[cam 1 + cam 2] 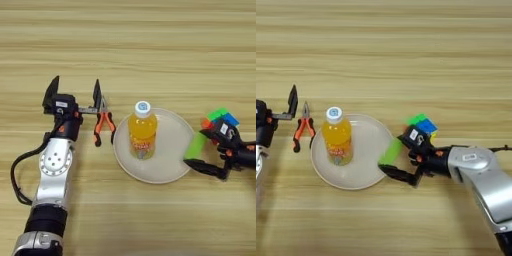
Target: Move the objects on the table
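Note:
The orange-juice bottle (142,134) with its white cap stands upright on the round white plate (150,177). My right gripper (199,150) is at the plate's right rim, shut on the light-green block (196,145). The block is held end to end between the two fingers and is tilted, with its lower end at the rim. The multicoloured cube (220,117) rests on the table just behind that gripper. My left gripper (75,92) stands open left of the plate, with nothing between its fingers.
Orange-handled pliers (103,126) lie between the left gripper and the plate, close to the gripper's right finger. The wooden table (150,45) stretches bare behind everything.

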Tool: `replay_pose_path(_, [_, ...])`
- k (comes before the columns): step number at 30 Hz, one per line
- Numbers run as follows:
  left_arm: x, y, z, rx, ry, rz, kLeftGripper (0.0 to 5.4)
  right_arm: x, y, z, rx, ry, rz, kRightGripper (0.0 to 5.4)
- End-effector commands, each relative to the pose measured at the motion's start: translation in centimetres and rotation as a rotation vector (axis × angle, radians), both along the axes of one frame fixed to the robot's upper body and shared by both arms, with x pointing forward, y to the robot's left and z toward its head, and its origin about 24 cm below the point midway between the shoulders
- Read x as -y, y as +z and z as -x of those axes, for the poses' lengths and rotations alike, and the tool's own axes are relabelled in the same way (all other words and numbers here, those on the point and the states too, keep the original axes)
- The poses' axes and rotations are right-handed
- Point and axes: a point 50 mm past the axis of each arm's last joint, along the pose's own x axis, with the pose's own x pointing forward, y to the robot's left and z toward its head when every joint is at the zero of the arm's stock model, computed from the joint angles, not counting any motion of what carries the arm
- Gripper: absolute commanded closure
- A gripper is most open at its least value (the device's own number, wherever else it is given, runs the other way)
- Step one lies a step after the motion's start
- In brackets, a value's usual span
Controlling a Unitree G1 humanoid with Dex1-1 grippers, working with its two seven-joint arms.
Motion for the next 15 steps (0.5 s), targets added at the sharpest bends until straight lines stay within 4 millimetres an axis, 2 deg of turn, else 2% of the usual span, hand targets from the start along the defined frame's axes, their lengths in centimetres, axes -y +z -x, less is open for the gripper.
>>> replay_pose_path(1, [-0.2, 0.2, -0.2, 0.008, 0.001, -0.012, 0.0, 0.8, 0.1, 0.5, 0.001, -0.03, -0.01, 0.88])
replay_pose_path(15, [-0.2, 0.2, -0.4, 0.006, -0.002, -0.012, 0.0, 1.7, -1.5, 1.8, -0.055, -0.062, -0.011, 0.88])
